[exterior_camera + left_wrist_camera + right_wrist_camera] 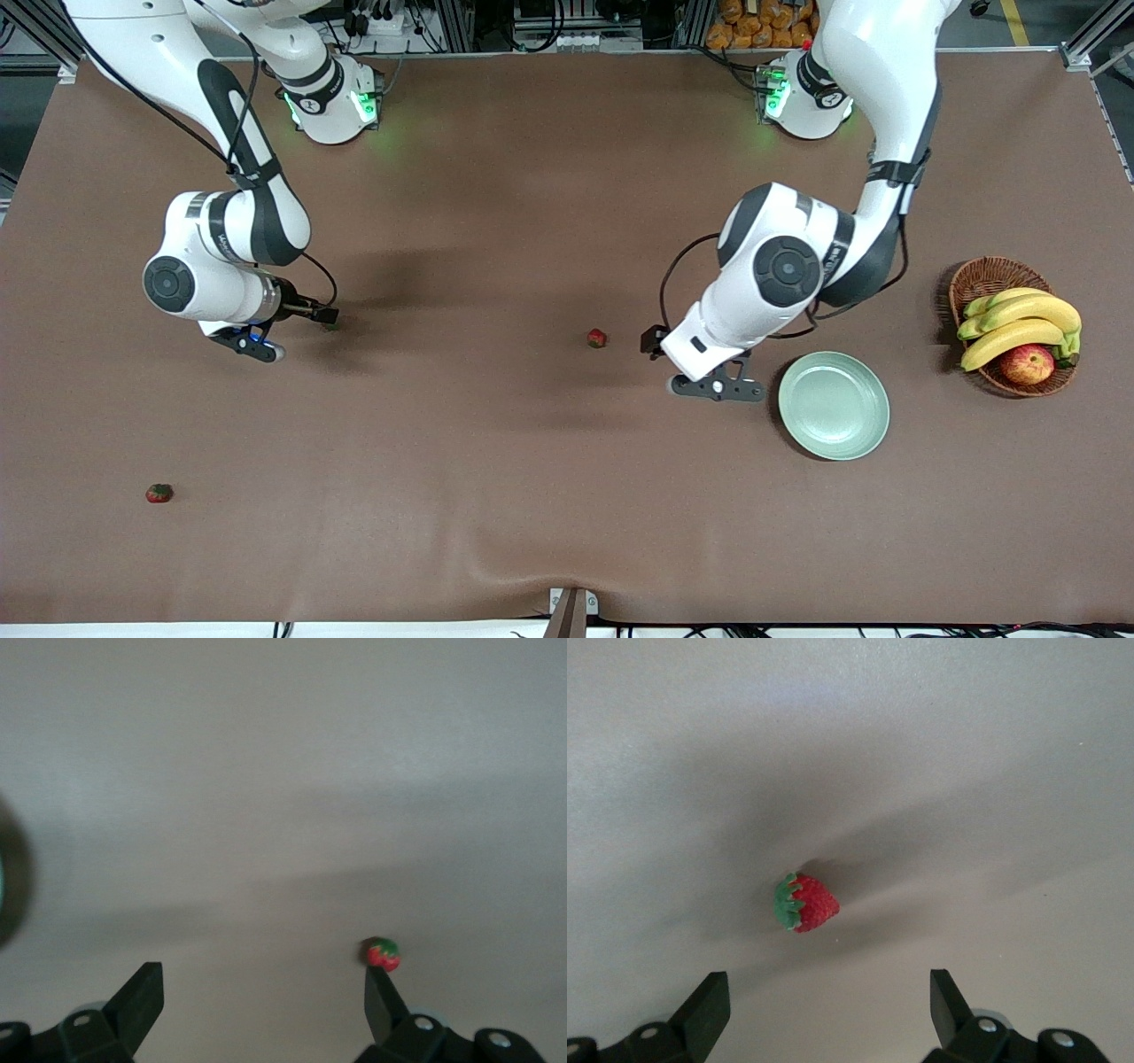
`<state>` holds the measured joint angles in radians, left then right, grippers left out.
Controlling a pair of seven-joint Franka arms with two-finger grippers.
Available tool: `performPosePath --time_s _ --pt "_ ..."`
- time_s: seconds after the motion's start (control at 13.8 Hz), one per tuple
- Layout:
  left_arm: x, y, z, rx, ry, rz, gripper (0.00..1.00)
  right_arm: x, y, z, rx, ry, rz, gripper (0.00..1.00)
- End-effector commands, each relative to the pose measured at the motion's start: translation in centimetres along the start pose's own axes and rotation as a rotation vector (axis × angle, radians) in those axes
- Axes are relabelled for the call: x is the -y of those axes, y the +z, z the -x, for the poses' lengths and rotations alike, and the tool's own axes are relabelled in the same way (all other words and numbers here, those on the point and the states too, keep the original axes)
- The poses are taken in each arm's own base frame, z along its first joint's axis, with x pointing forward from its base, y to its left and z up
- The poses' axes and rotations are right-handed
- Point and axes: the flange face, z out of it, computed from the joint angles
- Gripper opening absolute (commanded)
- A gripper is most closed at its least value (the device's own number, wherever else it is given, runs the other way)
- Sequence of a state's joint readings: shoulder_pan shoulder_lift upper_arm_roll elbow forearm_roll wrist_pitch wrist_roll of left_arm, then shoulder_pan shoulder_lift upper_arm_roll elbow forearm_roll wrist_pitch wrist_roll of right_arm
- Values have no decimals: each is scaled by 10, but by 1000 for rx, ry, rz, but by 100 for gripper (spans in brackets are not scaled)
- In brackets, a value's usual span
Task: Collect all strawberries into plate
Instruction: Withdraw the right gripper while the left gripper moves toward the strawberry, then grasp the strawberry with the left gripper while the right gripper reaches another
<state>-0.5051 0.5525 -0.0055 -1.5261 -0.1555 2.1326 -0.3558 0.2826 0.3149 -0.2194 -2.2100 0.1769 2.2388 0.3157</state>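
Both grippers, left [264, 997] and right [829, 1001], hover with jaws spread wide, each holding nothing.

You are looking at a counter [532, 496] covered in brown cloth, wrinkled at the edge nearest the front camera. Along its top edge run aluminium frame rails [461, 22] with cables, and orange objects [753, 22] are piled there.

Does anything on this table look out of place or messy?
Yes: three strawberries lie scattered on the bare cloth, none on the plate: one mid-table, one under the right gripper, one near the front edge. Nothing looks spilled or damaged.
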Motion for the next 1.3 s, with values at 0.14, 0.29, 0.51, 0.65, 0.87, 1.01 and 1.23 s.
performPosePath --time_s 0.14,0.29,0.51,0.65,0.87,1.01,1.23 --pt "-33 42 6 -28 12 19 100 -1 -3 -3 -68 40 -84 100" --pt "-48 57 11 -46 -40 28 100 1 4 -8 -92 40 -84 100" --pt "-100 90 49 -16 -64 6 100 1 16 -12 -103 43 -76 100" --pt "-110 101 59 -10 -89 -6 100 3 25 -12 -91 42 -66 100" --pt "-121 113 71 -8 -42 -36 100 3 30 -11 -83 40 -62 100" --pt "-115 130 75 -29 31 -112 100 5 33 -10 -77 42 -61 100" --pt "-120 144 79 -39 47 -125 99 7 34 -8 -72 37 -60 100"
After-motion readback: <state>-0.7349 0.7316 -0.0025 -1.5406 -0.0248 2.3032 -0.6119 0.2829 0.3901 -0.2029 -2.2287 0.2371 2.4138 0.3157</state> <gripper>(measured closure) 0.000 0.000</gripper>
